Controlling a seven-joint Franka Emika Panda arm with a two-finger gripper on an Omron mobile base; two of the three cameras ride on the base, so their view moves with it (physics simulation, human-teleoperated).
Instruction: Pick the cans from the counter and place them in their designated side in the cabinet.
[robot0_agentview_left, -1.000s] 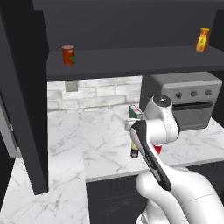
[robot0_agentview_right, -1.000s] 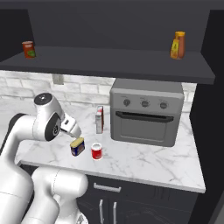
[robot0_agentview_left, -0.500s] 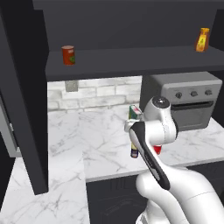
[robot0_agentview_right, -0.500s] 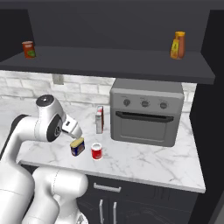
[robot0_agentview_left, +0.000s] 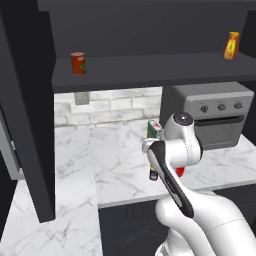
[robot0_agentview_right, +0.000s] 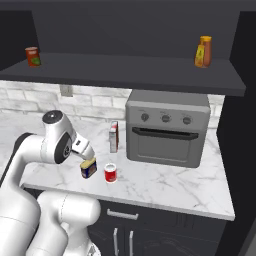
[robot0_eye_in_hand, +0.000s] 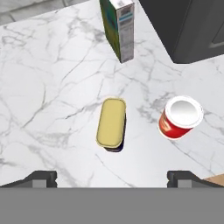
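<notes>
In the hand view the boxy tin (robot0_eye_in_hand: 111, 122) with its yellow top stands on the marble counter (robot0_eye_in_hand: 52, 87), straight above my open gripper (robot0_eye_in_hand: 113, 179). The short red can (robot0_eye_in_hand: 180, 117) with a white top stands just right of it. From the right base view my gripper (robot0_agentview_right: 85, 155) hovers directly over the tin (robot0_agentview_right: 89, 168), apart from it, with the red can (robot0_agentview_right: 110, 173) beside. The dark cabinet shelf (robot0_agentview_right: 125, 70) runs overhead. In the left base view my arm hides most of the tin (robot0_agentview_left: 153, 174).
A green-and-white carton (robot0_eye_in_hand: 118, 28) stands behind the cans, next to the grey oven (robot0_agentview_right: 167, 127). On the shelf sit a darker orange-red can (robot0_agentview_right: 32, 56) at the left and a yellow bottle (robot0_agentview_right: 202, 51) at the right. The tall dark side panel (robot0_agentview_left: 27, 100) rises at the left.
</notes>
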